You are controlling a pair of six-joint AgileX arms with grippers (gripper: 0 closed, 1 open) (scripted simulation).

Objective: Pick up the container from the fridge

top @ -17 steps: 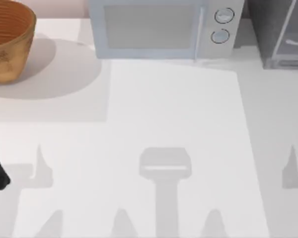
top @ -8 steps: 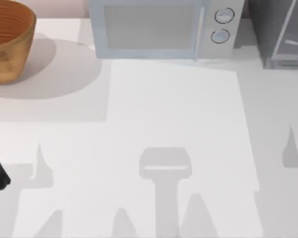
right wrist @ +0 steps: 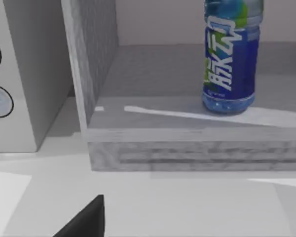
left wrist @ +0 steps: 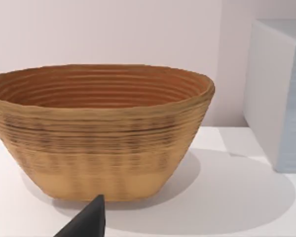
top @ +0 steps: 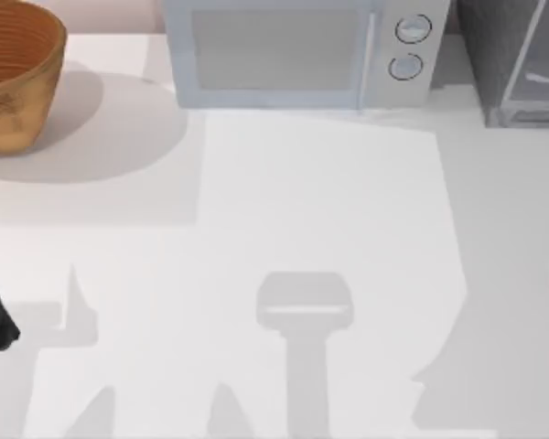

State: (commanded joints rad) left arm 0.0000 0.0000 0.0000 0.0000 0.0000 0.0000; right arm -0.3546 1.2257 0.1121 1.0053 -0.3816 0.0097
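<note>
1 blue-labelled translucent bottle upright, long axis vertical, cap probably cut off | on floor of dark grey boxy fridge | 1 white microwave, 1 woven brown basket | finger spread: can't tell

A woven brown basket stands at the far left corner of my white table, its ribbed inner wall rust-coloured, its outer wall pale tan with darker bands. In my left wrist view the basket sits upright on the tabletop, casting a round shadow toward a white microwave just beside it. From above, the microwave occupies the back middle of the table, door shut, with two round dials stacked at its right end. Grey shadows lie across the near part of the table.
</note>
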